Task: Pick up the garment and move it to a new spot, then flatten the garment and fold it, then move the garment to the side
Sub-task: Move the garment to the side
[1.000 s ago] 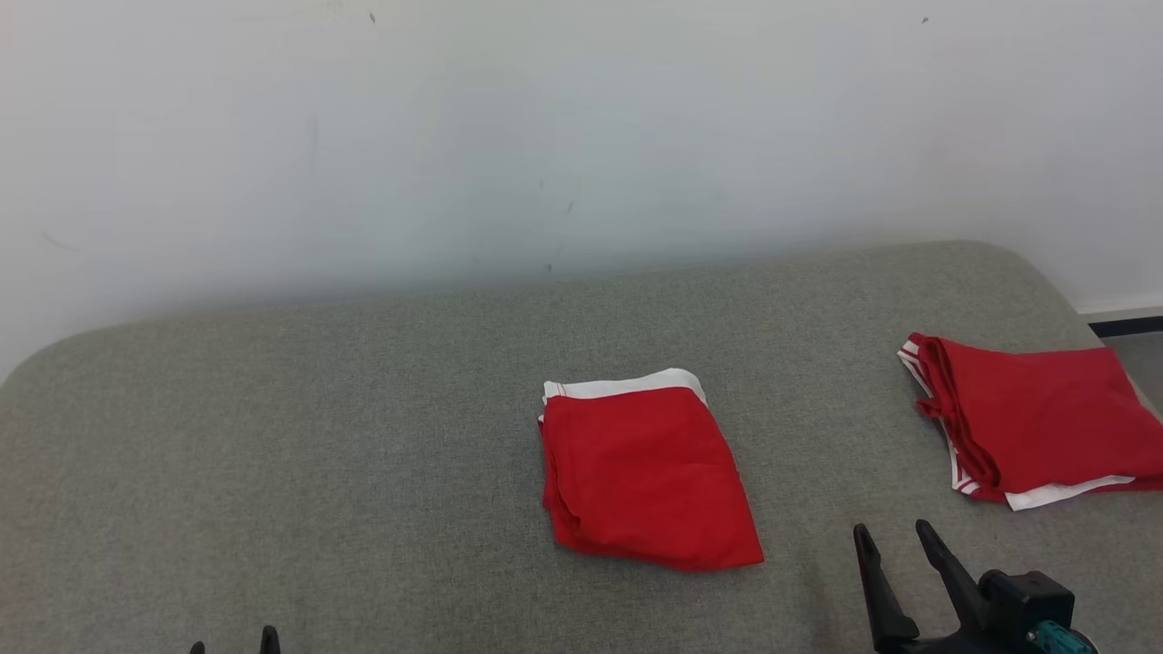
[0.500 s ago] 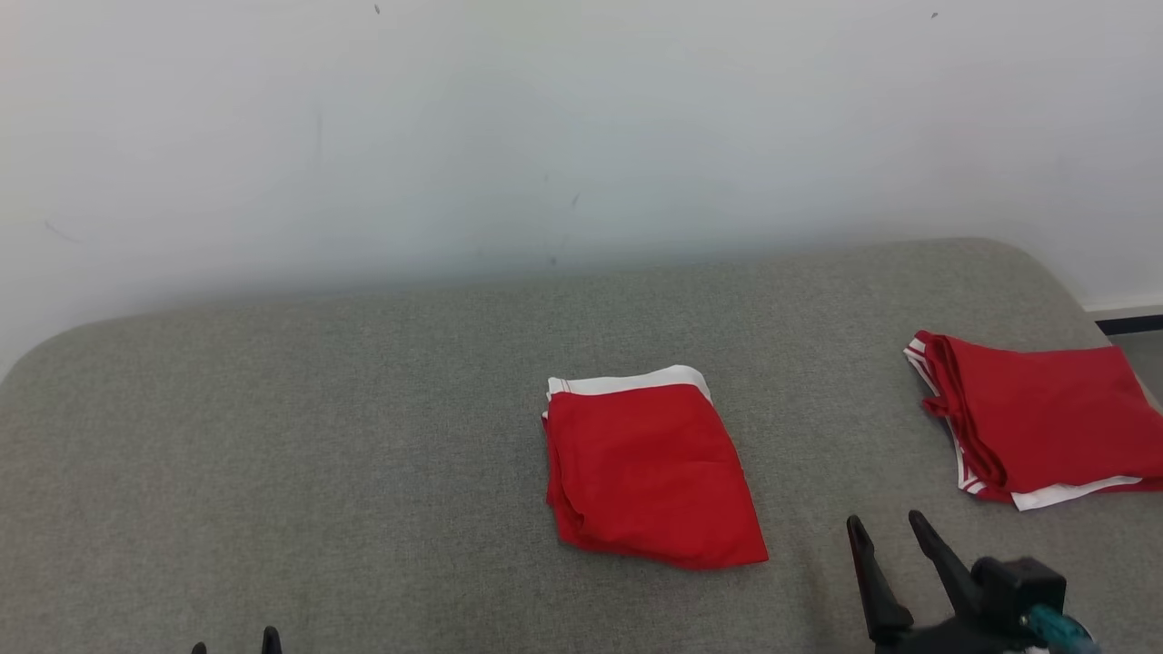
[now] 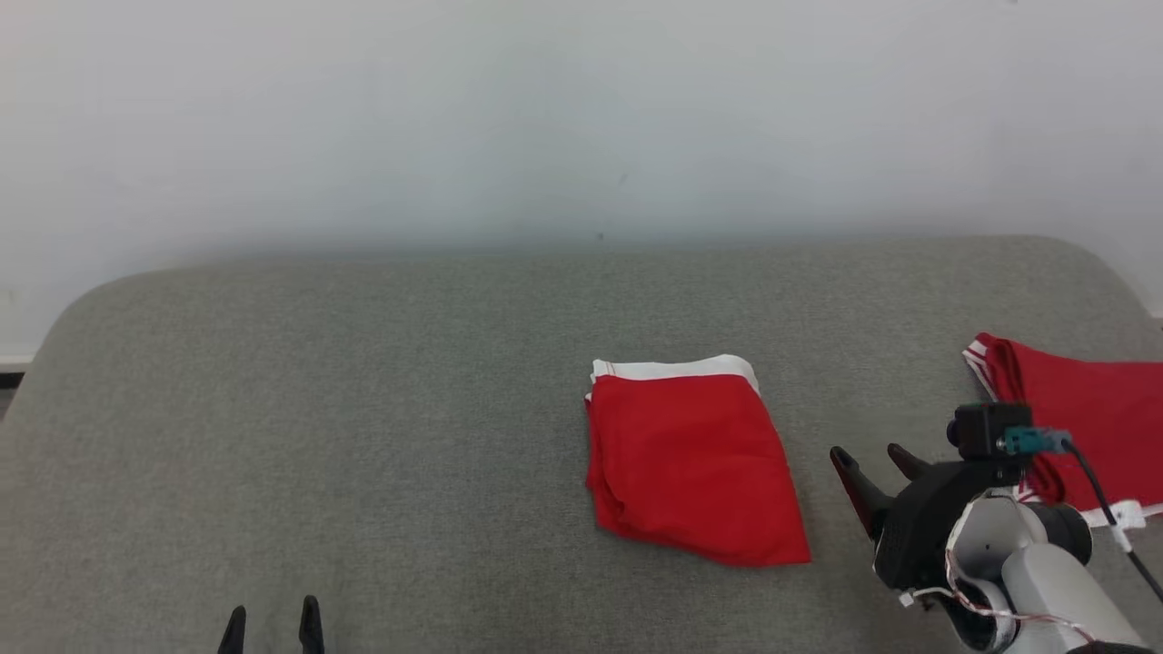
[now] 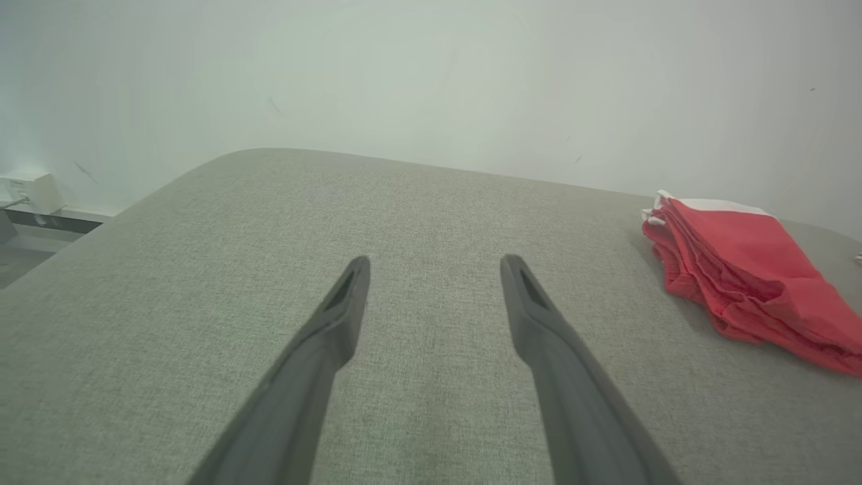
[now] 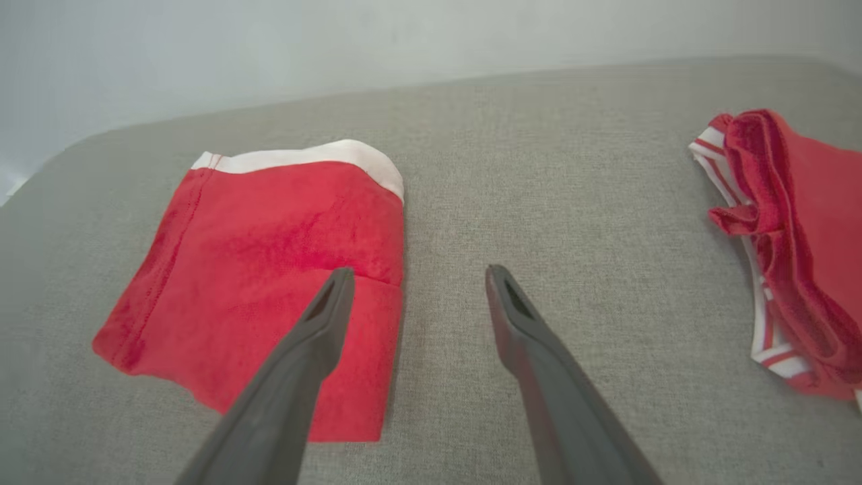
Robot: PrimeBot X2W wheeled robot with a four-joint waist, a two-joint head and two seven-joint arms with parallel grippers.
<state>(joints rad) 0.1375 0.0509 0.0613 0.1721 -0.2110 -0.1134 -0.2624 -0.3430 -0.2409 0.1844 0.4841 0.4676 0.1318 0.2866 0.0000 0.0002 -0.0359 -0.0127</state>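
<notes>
The folded red shorts (image 3: 690, 463) lie in the middle of the grey bench (image 3: 363, 409). The right gripper (image 3: 868, 452), jaws released and empty, is just beside them. The left gripper (image 3: 271, 625), also released, is at the front edge. Another red garment (image 3: 1081, 400) lies at the right edge.

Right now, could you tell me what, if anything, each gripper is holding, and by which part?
Nothing is held. The left gripper and right gripper are open and empty; the folded red garment lies free on the grey cushion.

Spread tool (image 5: 419, 269), folded red garment (image 5: 269, 229), second garment (image 5: 815, 222)
</notes>
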